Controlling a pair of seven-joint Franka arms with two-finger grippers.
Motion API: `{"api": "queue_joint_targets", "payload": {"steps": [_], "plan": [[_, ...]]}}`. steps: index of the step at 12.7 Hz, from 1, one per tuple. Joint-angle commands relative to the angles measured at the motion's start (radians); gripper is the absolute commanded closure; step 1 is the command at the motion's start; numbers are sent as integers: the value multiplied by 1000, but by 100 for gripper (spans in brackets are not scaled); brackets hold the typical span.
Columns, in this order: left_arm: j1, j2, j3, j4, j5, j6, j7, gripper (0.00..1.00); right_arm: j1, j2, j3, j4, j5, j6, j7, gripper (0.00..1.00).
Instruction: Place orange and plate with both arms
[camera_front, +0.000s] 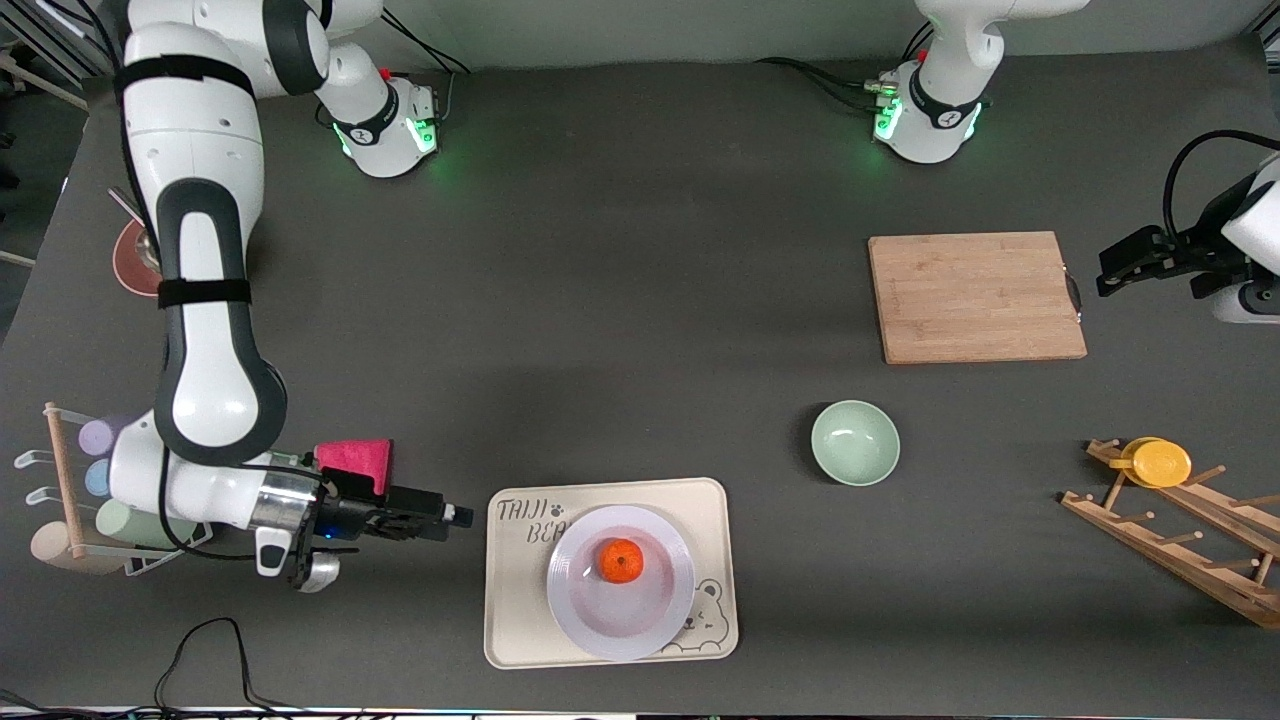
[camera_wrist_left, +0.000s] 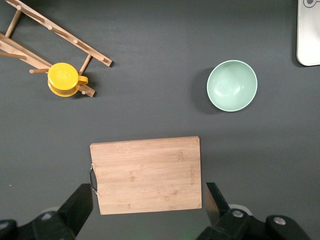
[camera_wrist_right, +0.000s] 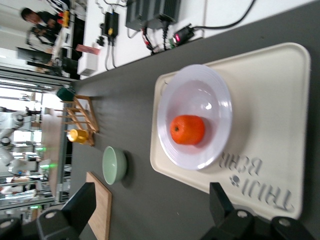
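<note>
We see the right gripper (camera_front: 455, 516) well above the table beside the rectangular cream tray w/ a bear drawing (camera_front: 520, 610), fingers spread wide, nothing between them. The left gripper (camera_front: 1103, 280) hangs over the table at the left arm's end, next to the rectangular bamboo cutting board (camera_front: 975, 296), jaws likewise apart & empty; that arm waits. On the tray sits the round white glossy plate (camera_front: 620, 625), and the small bright-orange fruit, the orange (camera_front: 621, 561), rests inside it, approx. at centre. We note a pale mint-green bowl (camera_front: 855, 442) on the mat between tray and board. A wooden peg rack (camera_front: 1180, 535) at the left arm's end carries a flat yellow cup (camera_front: 1157, 462). A pink sponge (camera_front: 356, 458) lies just beside the right arm's wrist, next to a rack of pastel cups (camera_front: 100, 480).
</note>
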Motion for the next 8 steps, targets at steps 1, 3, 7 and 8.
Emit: {"api": "queue_joint_targets", "payload": {"steps": [1,3,7,8], "plan": [[-15,-13,4,3,21,-2,-18,0,22,-140,-9,-116,-199,8,123,0],[-13,-13,4,3,21,0,-18,0,30,-222,-7,-168,-368,7,200,0],[-13,-11,4,5,20,-2,-18,0,45,-372,-9,-262,-687,-43,331,0],[-13,-11,4,5,20,-2,-18,0,43,-392,-9,-262,-767,-88,366,0]]}}
